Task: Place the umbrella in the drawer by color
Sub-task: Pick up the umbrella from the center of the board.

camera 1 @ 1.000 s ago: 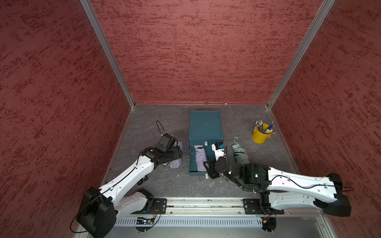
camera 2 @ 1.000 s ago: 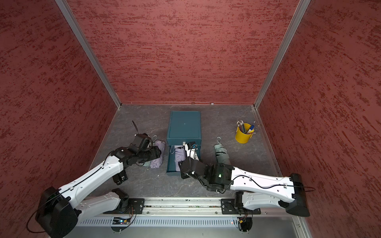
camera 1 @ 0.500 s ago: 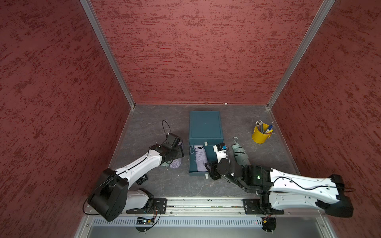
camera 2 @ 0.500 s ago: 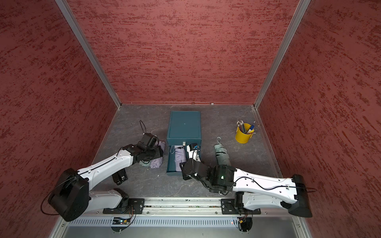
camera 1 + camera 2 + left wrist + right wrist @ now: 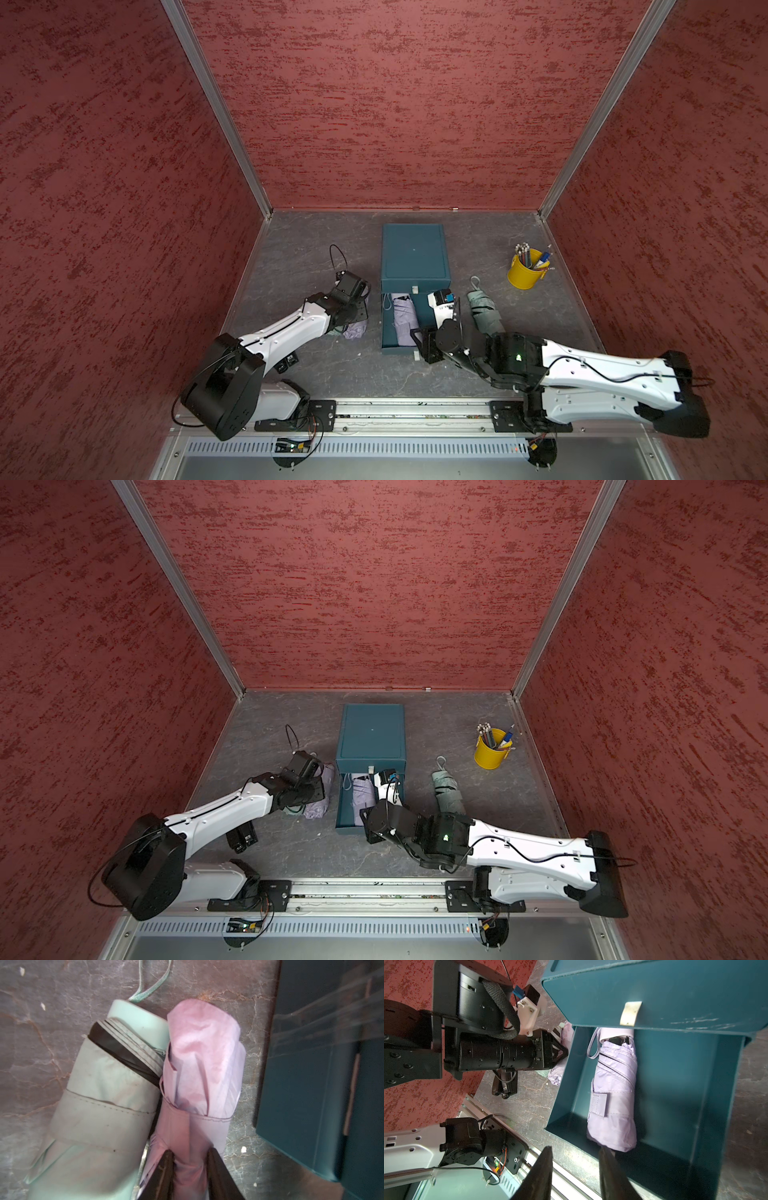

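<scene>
A lilac umbrella (image 5: pixel 199 1076) lies folded on the floor left of the teal cabinet (image 5: pixel 413 253), touching a pale mint umbrella (image 5: pixel 99 1093). My left gripper (image 5: pixel 190 1153) is shut on the lilac umbrella, its fingers pressed into the fabric. In both top views the left wrist hides most of this pair; the lilac umbrella's end (image 5: pixel 356 330) shows. A second lilac umbrella (image 5: pixel 612 1093) lies in the open drawer (image 5: pixel 695 1084). A grey-green umbrella (image 5: pixel 482 311) lies right of the cabinet. My right gripper (image 5: pixel 574 1148) stands open at the drawer's front edge, nothing between its fingers.
A yellow cup of pens (image 5: pixel 524 272) stands at the back right. A small black object (image 5: pixel 241 839) lies on the floor under the left arm. Red walls close in three sides, and the arms' metal rail (image 5: pixel 415 413) runs along the front.
The left arm has stretched out lower toward the cabinet, and its gripper has closed on the lilac umbrella on the floor. The right arm has hardly moved.
</scene>
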Robot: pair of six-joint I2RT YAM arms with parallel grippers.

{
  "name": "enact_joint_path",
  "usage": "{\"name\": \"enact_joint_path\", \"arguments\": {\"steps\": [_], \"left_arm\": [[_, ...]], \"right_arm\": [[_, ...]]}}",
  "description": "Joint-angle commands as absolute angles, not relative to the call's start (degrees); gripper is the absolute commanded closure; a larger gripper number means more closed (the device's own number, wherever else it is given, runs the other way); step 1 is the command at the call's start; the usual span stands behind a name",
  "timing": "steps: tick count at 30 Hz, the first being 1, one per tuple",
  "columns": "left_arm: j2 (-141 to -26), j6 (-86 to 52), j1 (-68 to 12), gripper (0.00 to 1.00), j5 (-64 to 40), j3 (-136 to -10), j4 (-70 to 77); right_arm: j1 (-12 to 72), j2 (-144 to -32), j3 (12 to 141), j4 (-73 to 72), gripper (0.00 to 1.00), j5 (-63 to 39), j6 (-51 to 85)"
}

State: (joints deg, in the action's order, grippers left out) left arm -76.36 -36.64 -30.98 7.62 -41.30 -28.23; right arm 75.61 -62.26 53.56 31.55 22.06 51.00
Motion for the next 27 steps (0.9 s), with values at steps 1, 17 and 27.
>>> {"name": "enact_joint_path", "arguments": {"steps": [1, 17, 27], "left_arm": [[-76.76, -36.40, -31.14, 0.83, 7.75, -40.17, -28.02], [-46.53, -41.51, -20.81, 1.00, -1.70, -46.12, -36.66], [-31.70, -55.57, -18.72, 1.00, -16.69, -48.83, -24.80]], "right_arm": [[76.00, -62.04, 54.11, 30.54, 0.60, 21.45, 50.83], [75.94, -60.72, 59.38, 23.80, 0.37, 11.91, 45.69], [73.86, -66.91, 63.48, 5.27, 0.02, 1.95, 46.64]]}}
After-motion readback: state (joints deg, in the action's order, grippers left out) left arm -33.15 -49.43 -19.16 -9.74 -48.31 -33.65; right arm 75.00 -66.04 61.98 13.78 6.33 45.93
